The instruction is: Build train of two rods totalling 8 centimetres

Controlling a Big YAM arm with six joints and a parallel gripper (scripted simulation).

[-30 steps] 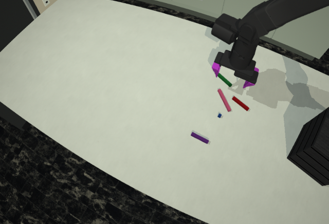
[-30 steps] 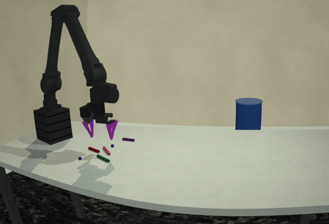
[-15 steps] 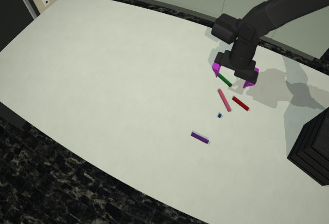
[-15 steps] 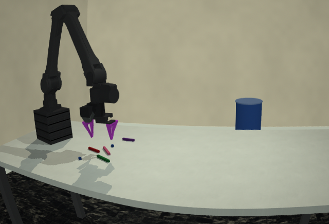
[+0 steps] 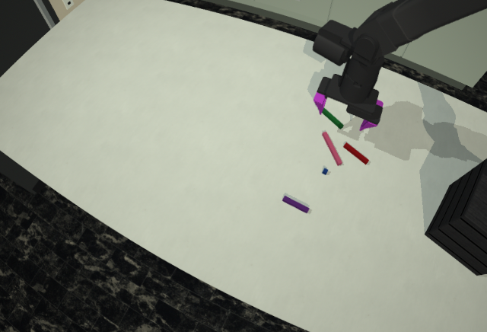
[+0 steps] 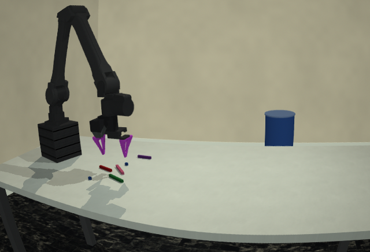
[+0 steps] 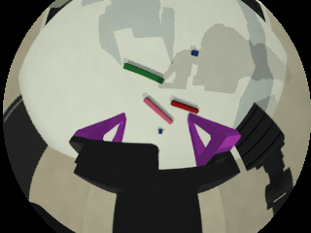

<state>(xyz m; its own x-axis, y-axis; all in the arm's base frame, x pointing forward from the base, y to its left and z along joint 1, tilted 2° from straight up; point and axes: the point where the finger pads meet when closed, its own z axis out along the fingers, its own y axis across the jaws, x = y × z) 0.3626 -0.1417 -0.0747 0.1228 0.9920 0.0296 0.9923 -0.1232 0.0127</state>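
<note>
My gripper (image 5: 341, 121) (image 6: 114, 155) (image 7: 156, 116) is open and empty, above the table. A red rod (image 5: 355, 153) (image 6: 105, 168) (image 7: 185, 106) lies flat beside a pink rod (image 5: 332, 148) (image 6: 119, 169) (image 7: 157, 110), apart from it. A green rod (image 5: 332, 118) (image 6: 115, 178) (image 7: 143, 73) lies beyond them. One short blue rod (image 5: 325, 170) (image 6: 126, 163) (image 7: 160, 131) lies near the pink rod's end. A second blue rod (image 6: 89, 177) (image 7: 194, 52) lies apart, hidden in the top view. A purple rod (image 5: 295, 204) (image 6: 144, 156) lies farther off, not seen in the wrist view. No rods touch.
The arm's dark layered base block (image 5: 464, 218) (image 6: 59, 141) (image 7: 259, 138) stands on the table (image 5: 176, 123) (image 6: 254, 189) near the red rod's side. A blue cylinder (image 6: 279, 129) stands at the back beyond the table's far edge. Arm shadows fall around the second blue rod.
</note>
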